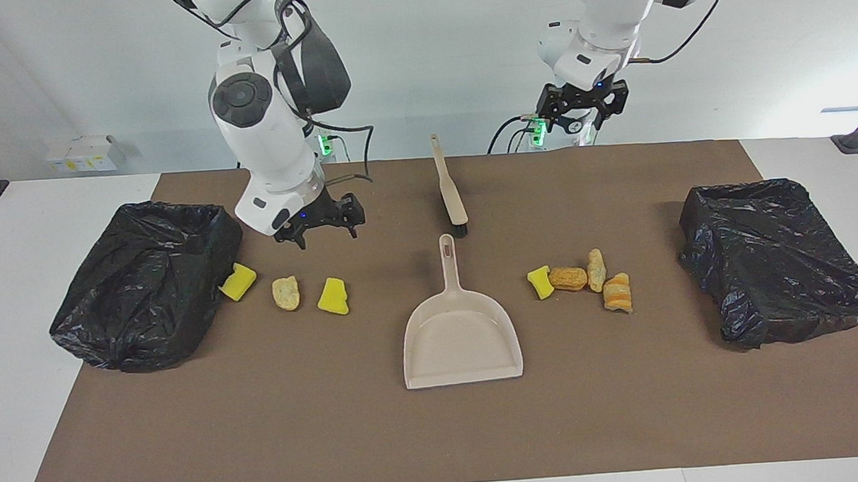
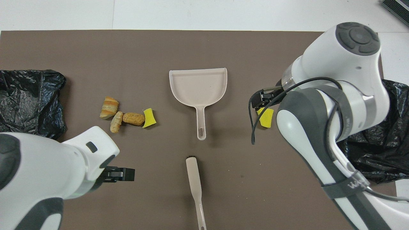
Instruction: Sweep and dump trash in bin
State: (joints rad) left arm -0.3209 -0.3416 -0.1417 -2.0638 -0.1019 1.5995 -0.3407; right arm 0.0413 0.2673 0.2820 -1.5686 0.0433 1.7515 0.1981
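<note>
right gripper: hanging well above the mat, pretty much above the 3 trash bits at its own end; fingers spread apart, nothing in them

left gripper: up in the air over the mat edge by the robots, toward its own arm's end; looks spread wide too, though it's small from across the table so I'm only fairly sure. Holding nothing

trash, right arm's end: 3 lumps in a row, a yellow sponge chunk touching the black bin bag, then a tan bread piece, then another yellow chunk. From overhead the arm covers 2 of them and only 1 yellow one peeks out

trash, left arm's end: 4 lumps bunched together, 1 yellow sponge right against a tan-orange piece, plus 2 more bread-like bits and touching each other

dustpan: beige, flat on the mat between the 2 trash groups, handle pointing at the robots, nothing in it

brush: lying nearer the robots than the dustpan, bristle end just short of the pan handle, not touching it

bins: 2 of them lined with black bags, 1 at the right arm's end, 1 at the left arm's end

mat: brown, everything sits on it
</note>
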